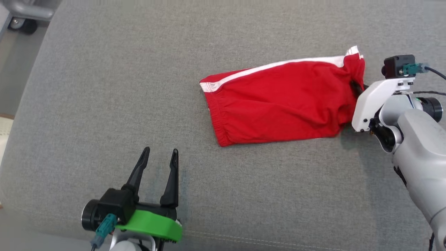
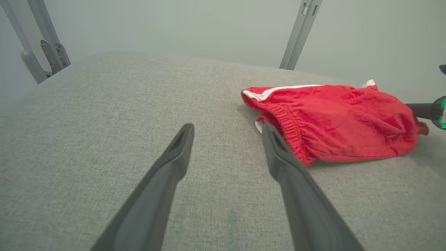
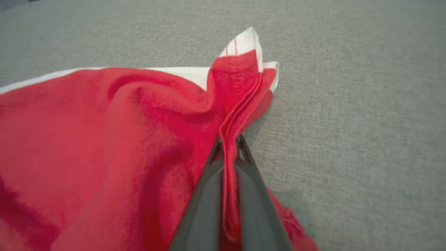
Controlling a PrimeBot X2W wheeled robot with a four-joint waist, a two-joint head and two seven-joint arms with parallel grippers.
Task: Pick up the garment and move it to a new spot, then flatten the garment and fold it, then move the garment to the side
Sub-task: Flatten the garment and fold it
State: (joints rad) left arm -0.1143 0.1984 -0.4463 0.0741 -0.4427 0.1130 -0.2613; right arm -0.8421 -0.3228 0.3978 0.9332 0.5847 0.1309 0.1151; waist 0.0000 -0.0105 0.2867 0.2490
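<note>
The garment is a pair of red shorts with a white side stripe, lying folded on the grey cushion, elastic waistband toward the left. My right gripper is shut on the garment at its right hem, a pinched fold of red cloth standing between the two dark fingers; in the head view a dark finger shows against the red fabric beside the white wrist housing. My left gripper stands open over bare cushion, below and left of the shorts, holding nothing. In the left wrist view the waistband lies just beyond the right finger.
The grey cushion's front seam runs along the bottom; its left edge drops to the floor. A metal frame and a second post stand beyond the cushion's far side.
</note>
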